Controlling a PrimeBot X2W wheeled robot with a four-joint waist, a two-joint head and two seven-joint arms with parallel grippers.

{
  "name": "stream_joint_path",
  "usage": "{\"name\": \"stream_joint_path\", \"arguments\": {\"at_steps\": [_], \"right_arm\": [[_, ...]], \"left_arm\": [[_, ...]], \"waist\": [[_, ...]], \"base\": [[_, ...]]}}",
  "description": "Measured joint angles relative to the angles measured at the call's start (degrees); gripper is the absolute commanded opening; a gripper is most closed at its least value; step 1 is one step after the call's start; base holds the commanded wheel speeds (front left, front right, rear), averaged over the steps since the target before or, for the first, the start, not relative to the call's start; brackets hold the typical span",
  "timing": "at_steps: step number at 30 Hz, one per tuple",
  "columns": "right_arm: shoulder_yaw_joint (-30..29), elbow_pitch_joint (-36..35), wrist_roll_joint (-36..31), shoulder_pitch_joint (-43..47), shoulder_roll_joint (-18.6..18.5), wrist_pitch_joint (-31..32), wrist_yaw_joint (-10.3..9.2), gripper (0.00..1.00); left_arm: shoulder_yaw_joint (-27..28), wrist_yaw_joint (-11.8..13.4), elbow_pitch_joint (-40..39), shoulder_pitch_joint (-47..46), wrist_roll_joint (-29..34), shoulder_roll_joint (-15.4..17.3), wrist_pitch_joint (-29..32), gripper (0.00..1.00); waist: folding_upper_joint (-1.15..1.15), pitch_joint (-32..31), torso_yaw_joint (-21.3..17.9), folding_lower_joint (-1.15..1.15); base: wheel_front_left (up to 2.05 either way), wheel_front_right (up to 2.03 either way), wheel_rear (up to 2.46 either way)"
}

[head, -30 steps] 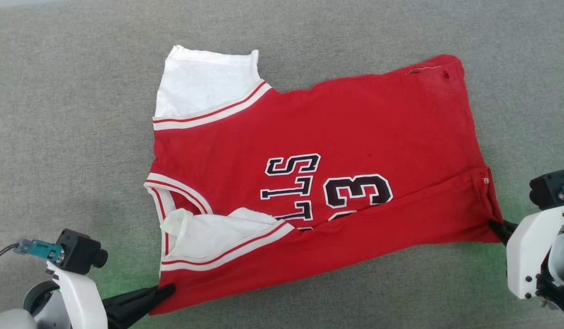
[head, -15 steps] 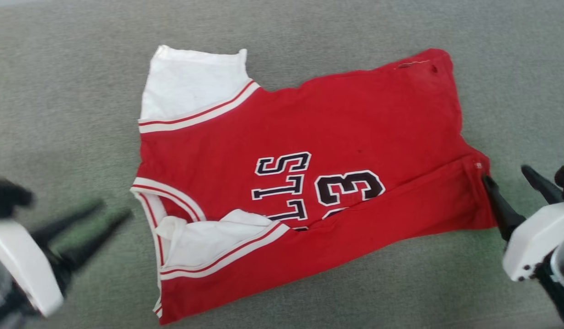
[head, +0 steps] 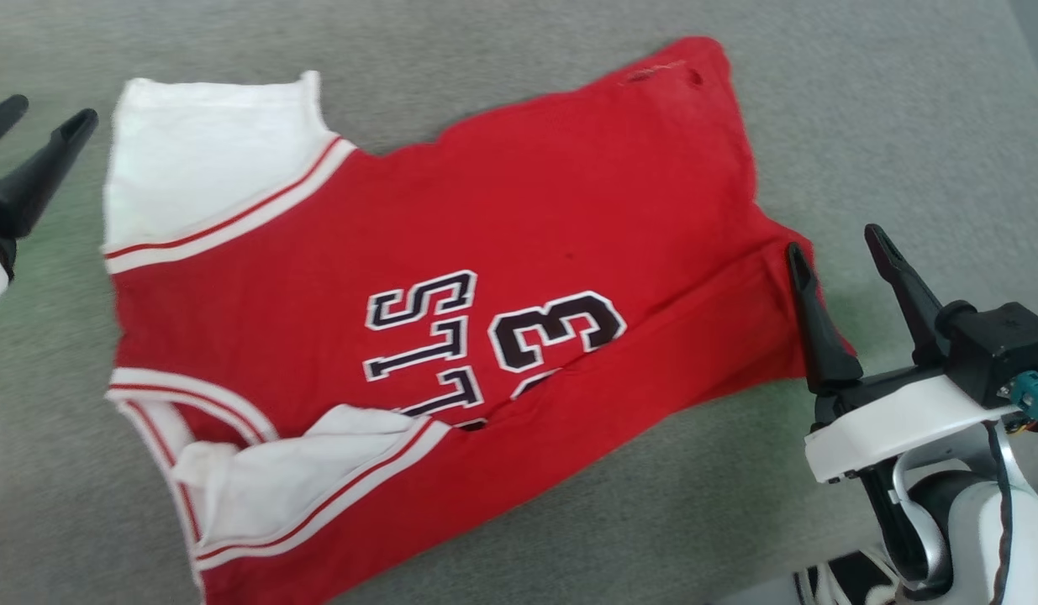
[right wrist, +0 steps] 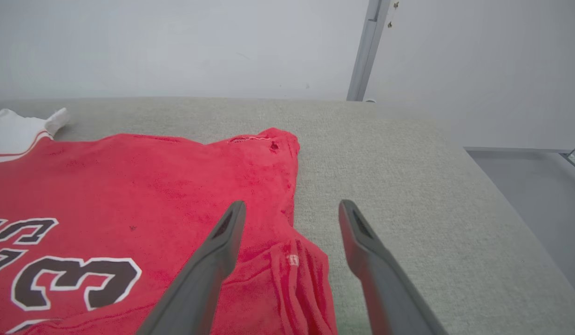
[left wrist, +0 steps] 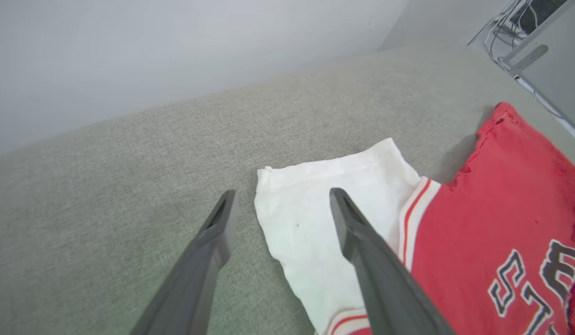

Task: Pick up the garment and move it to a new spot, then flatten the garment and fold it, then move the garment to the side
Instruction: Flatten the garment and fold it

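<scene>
Grey fabric surface [head: 863, 126], garment [head: 485, 210] near edge folded over; left gripper [head: 48, 113], right gripper [head: 832, 241] spread, empty; best next: pinch far sleeve [head: 199, 160] and far hem corner [head: 695, 76] together, keep taut

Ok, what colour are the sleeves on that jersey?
The sleeves are white, edged with red-and-white striped trim; best seen in the head view.

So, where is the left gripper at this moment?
In the head view the left gripper is at the upper left edge, open, over the grey surface, just left of the flat white sleeve of the shirt.
</scene>
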Motion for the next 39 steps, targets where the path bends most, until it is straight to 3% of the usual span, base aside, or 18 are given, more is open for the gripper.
{"name": "stream_joint_path", "arguments": {"at_steps": [10, 15, 18, 19, 24, 29, 36, 39], "right_arm": [[0.3, 1.56, 2.43, 0.32, 0.34, -2.23, 0.0, 1.0], [1.23, 2.08, 2.99, -0.03, 0.36, -2.14, 0.0, 1.0], [2.33, 2.26, 2.74, -1.37, 0.36, -1.0, 0.0, 1.0], [2.66, 2.35, 2.47, -2.4, 0.4, -0.24, 0.0, 1.0], [4.79, 6.05, 1.04, -12.59, 0.16, 7.46, 0.0, 1.0], [6.6, 12.4, 2.03, -24.5, -2.65, 20.02, 0.0, 1.0], [3.96, 21.11, 6.17, -38.16, -3.69, 35.08, 0.0, 1.0], [2.2, 24.38, 5.97, -42.51, -3.97, 37.75, 0.0, 1.0]], "left_arm": [[-5.05, 0.0, 9.36, -10.7, 1.1, -2.5, 21.73, 1.0], [-6.68, 0.0, 13.25, -14.56, 1.34, -3.79, 29.11, 1.0], [-6.99, 0.08, 11.67, -15.77, -1.19, -3.75, 32.5, 0.1], [-6.92, 0.08, 11.25, -16.0, -1.96, -3.49, 32.94, 0.0], [-7.51, 0.05, 9.47, -16.55, -2.42, -3.56, 33.53, 0.0], [-8.11, 0.05, 7.42, -17.93, -2.11, -4.19, 32.68, 0.0], [-8.89, 0.0, 5.0, -19.93, -2.0, -5.73, 31.51, 0.0], [-9.24, -0.01, 4.21, -20.84, -1.94, -6.16, 31.01, 0.0]], "waist": [[0.0, 3.62, -5.29, 0.0], [0.0, 4.9, -6.21, 0.0], [0.0, 5.55, -6.21, 0.0], [0.0, 5.74, -6.18, 0.0], [0.0, 6.39, -5.56, 0.0], [0.0, 7.4, -3.72, 0.0], [0.0, 9.21, -0.23, 0.0], [0.0, 10.11, 1.03, 0.0]], "base": [[0.0, 0.0, 0.0], [0.0, 0.0, 0.0], [0.0, 0.0, 0.0], [0.0, 0.0, 0.0], [0.0, 0.0, 0.0], [0.0, 0.0, 0.0], [0.0, 0.0, 0.0], [0.0, 0.0, 0.0]]}}
